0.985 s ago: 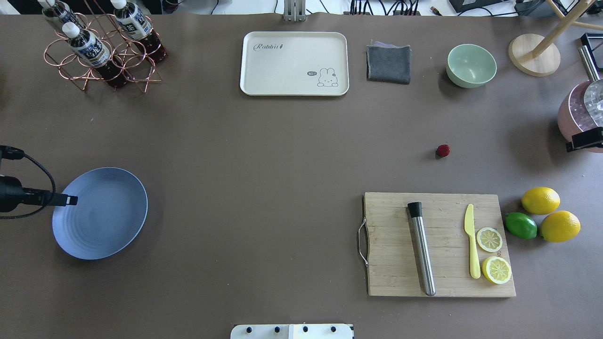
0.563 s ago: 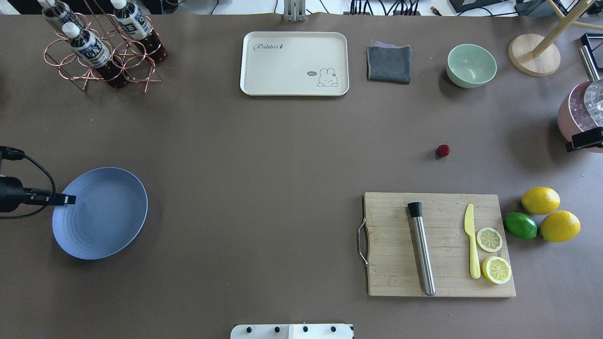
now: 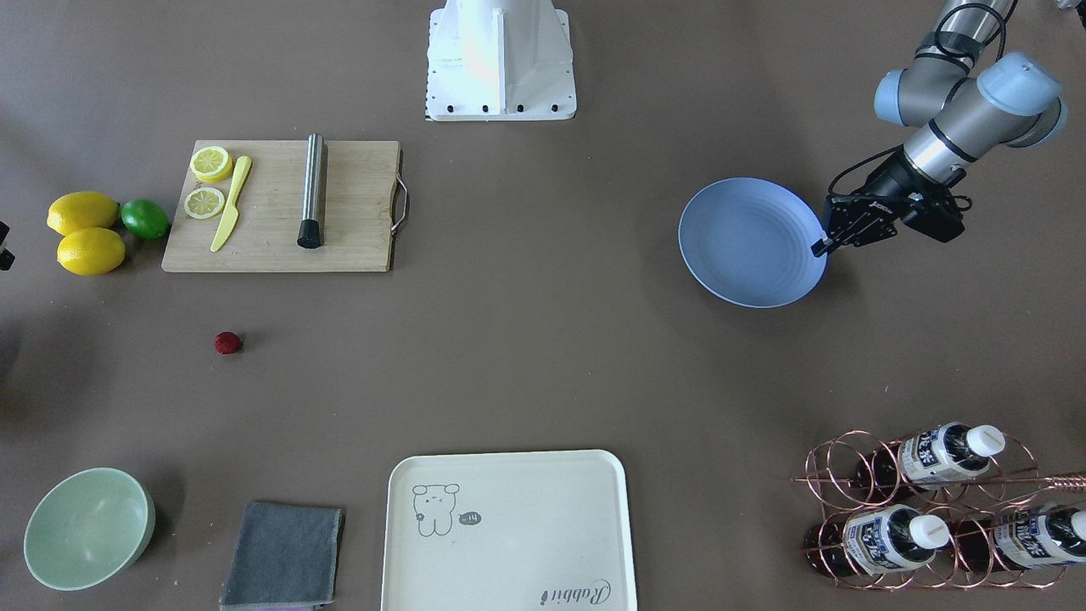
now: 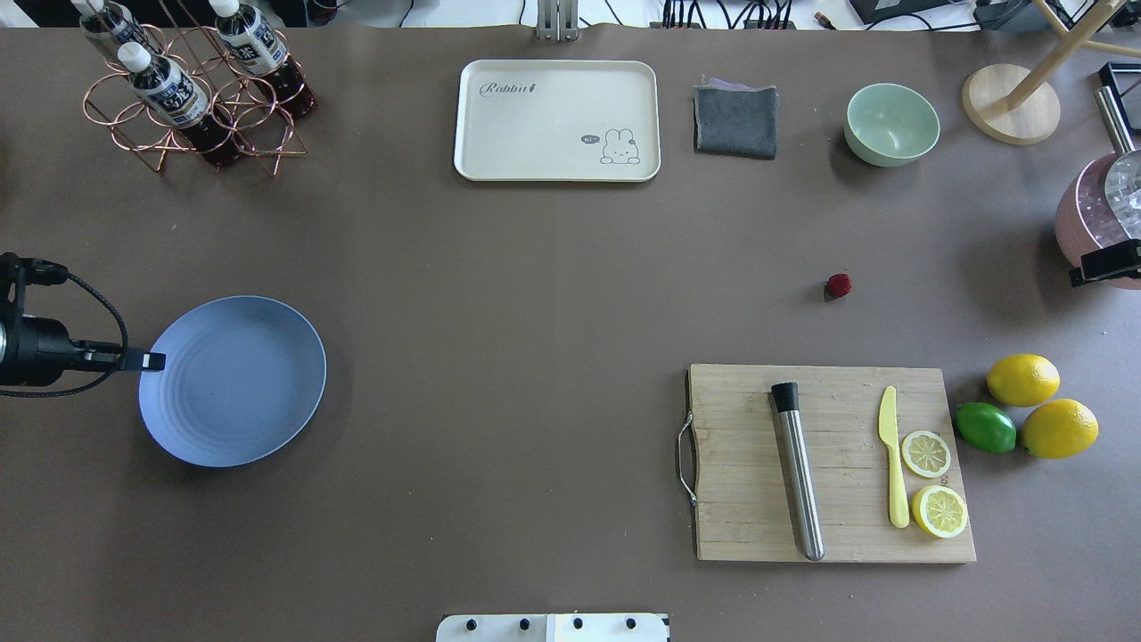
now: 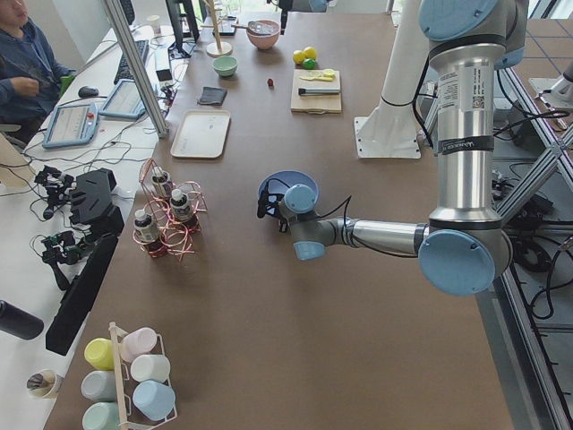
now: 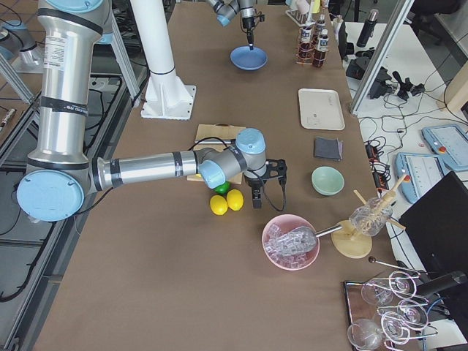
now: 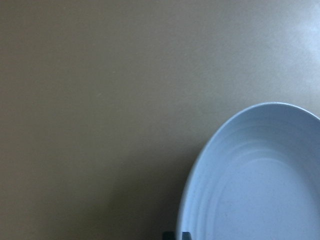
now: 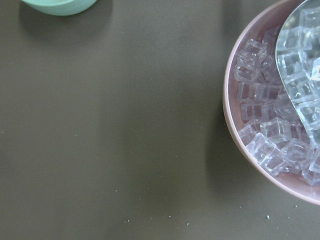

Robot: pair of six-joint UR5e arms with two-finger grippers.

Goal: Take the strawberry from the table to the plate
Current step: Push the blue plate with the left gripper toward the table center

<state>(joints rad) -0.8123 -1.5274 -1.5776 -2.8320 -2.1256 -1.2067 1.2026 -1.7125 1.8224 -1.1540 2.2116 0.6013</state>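
The strawberry (image 4: 838,285) (image 3: 227,342) is a small deep-red berry lying alone on the table (image 4: 535,294), right of centre and beyond the cutting board. The light-blue plate (image 4: 233,382) (image 3: 751,242) (image 7: 260,175) is at the table's left side. My left gripper (image 4: 151,361) (image 3: 821,246) is at the plate's left rim with its fingers shut on that rim. My right gripper (image 4: 1105,265) (image 6: 256,201) hangs at the right edge beside a pink bowl, far from the strawberry. It is open.
A wooden cutting board (image 4: 740,464) holds a steel tool, a yellow knife and lemon slices. Lemons (image 4: 1022,379) and a lime lie to its right. A pink bowl of ice (image 8: 280,100), green bowl (image 4: 891,123), grey cloth (image 4: 735,120), cream tray (image 4: 557,120) and bottle rack (image 4: 192,98) line the far side.
The plate has shifted right and slightly toward the far side, together with my left gripper at its rim. The strawberry and the right arm have not moved.
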